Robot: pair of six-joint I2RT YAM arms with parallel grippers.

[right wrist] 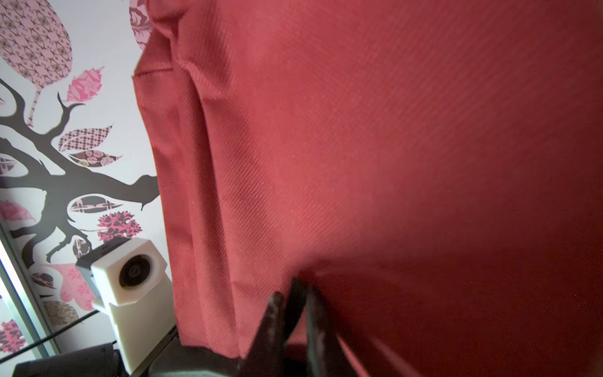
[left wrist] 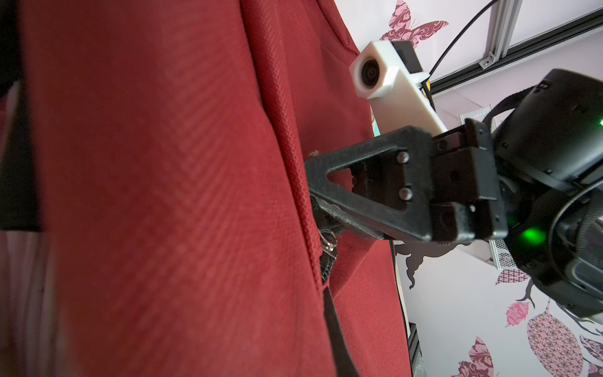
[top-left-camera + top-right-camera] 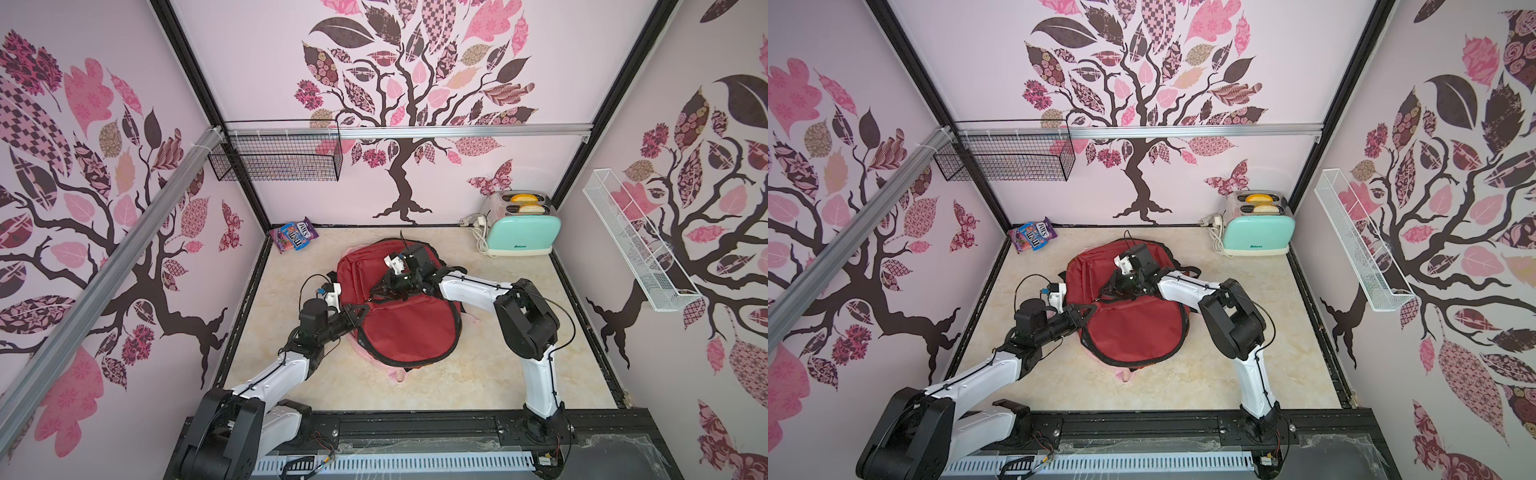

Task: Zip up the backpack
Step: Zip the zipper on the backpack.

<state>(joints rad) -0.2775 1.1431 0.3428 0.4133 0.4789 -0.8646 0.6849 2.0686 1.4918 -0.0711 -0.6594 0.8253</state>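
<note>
A red backpack (image 3: pixel 399 328) (image 3: pixel 1133 328) lies flat mid-table, with a black zipper line (image 3: pixel 456 332) round its near flap. My left gripper (image 3: pixel 360 309) (image 3: pixel 1088 309) is shut at the bag's left edge, where the seam starts; its own jaws are hidden in the left wrist view. That view shows red fabric (image 2: pixel 163 196), a silver zipper slider (image 2: pixel 328 243) and a black strap (image 2: pixel 336 326) running from it. My right gripper (image 3: pixel 374 297) (image 3: pixel 1100 297) reaches over the bag's middle, a finger (image 2: pixel 359 182) right beside the slider. In the right wrist view its dark finger tips are closing against the fabric (image 1: pixel 391 130).
A mint toaster (image 3: pixel 521 226) with its white cord (image 3: pixel 480 237) stands at the back right. A candy bag (image 3: pixel 295 237) lies at the back left. A black wire basket (image 3: pixel 278 160) and a white rack (image 3: pixel 636 241) hang on the walls. Something pink (image 3: pixel 397 376) peeks from under the bag.
</note>
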